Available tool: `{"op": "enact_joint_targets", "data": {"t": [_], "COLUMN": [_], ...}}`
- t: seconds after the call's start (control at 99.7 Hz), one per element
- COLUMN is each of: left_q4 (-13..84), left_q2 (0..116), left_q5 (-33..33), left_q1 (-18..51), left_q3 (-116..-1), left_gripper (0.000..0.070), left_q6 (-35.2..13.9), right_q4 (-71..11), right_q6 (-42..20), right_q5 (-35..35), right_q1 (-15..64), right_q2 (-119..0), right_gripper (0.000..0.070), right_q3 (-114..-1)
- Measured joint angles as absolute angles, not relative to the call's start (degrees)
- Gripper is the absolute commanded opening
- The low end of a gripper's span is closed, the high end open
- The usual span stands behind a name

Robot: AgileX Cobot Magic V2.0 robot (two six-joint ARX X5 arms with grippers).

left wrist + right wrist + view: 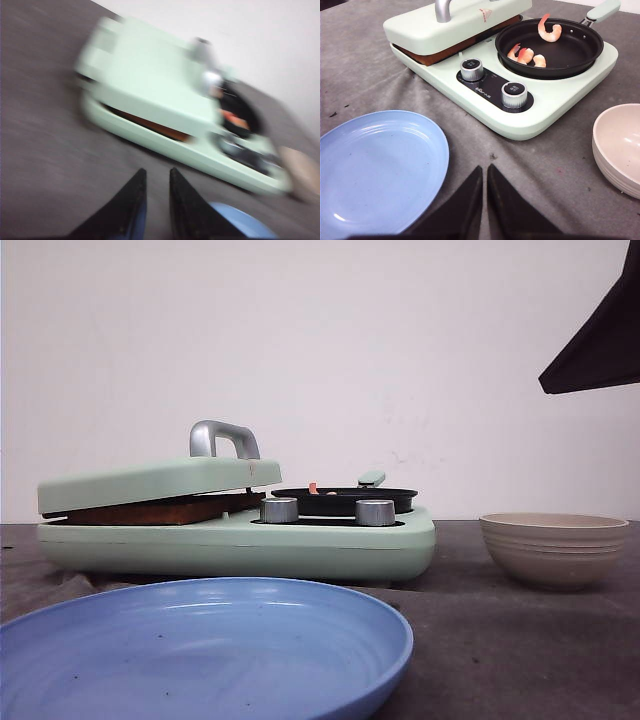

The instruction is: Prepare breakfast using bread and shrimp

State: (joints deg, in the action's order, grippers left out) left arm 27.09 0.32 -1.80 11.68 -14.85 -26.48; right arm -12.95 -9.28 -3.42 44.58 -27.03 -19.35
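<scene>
The breakfast maker (555, 107) is showing mint green, its pan (570, 52) black, knobs (514, 95) silver. Orange-pink shrimp (549, 29) are lying inside. The plate (375, 165) is looking blue, the ribbed bowl (553, 548) beige, the bread (165, 510) probably golden-brown.

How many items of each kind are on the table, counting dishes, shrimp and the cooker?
Flat light-blue plate: 1
Round beige ribbed bowl: 1
Mint-green breakfast cooker with lidded press: 1
Black round frying pan: 1
Orange-pink shrimp in the pan: 4, three clustered
Total: 8
</scene>
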Motion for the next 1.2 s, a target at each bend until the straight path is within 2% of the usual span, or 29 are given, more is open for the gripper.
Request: {"op": "enact_joint_targets", "data": {"t": [0.07, 0.171, 0.311, 0.482, 0.652, 1.204], "left_q4": [21.74, 13.43, 6.61, 10.68, 10.63, 10.61], "left_q2": [0.32, 0.32, 0.32, 0.21, 0.25, 0.25], "left_q5": [1.19, 1.45, 1.45, 1.28, 1.19, 1.17], "left_q1": [9.78, 6.50, 2.63, 1.08, 1.08, 1.15], "left_q3": [-11.94, -7.64, -2.59, -1.83, -1.83, -1.83], "left_gripper": [0.0000, 0.0000, 0.0000, 0.0000, 0.0000, 0.0000], "left_q6": [-21.15, -14.11, -9.10, -7.40, -5.48, -5.06], "right_q4": [-12.95, -12.95, -12.95, -12.93, -12.64, -12.62], "right_q6": [-9.28, -9.28, -9.28, -9.28, -9.28, -9.28], "right_q5": [-3.40, -3.40, -3.40, -3.40, -3.40, -3.40], "right_q1": [44.58, 44.58, 44.58, 44.58, 44.58, 44.58], "right_q2": [-27.03, -27.03, -27.03, -27.03, -27.03, -27.03], "right_gripper": [0.0007, 0.0007, 0.0007, 0.0007, 0.0007, 0.0007], "right_q3": [-19.35, -19.35, -19.35, -19.35, -19.35, -19.35]}}
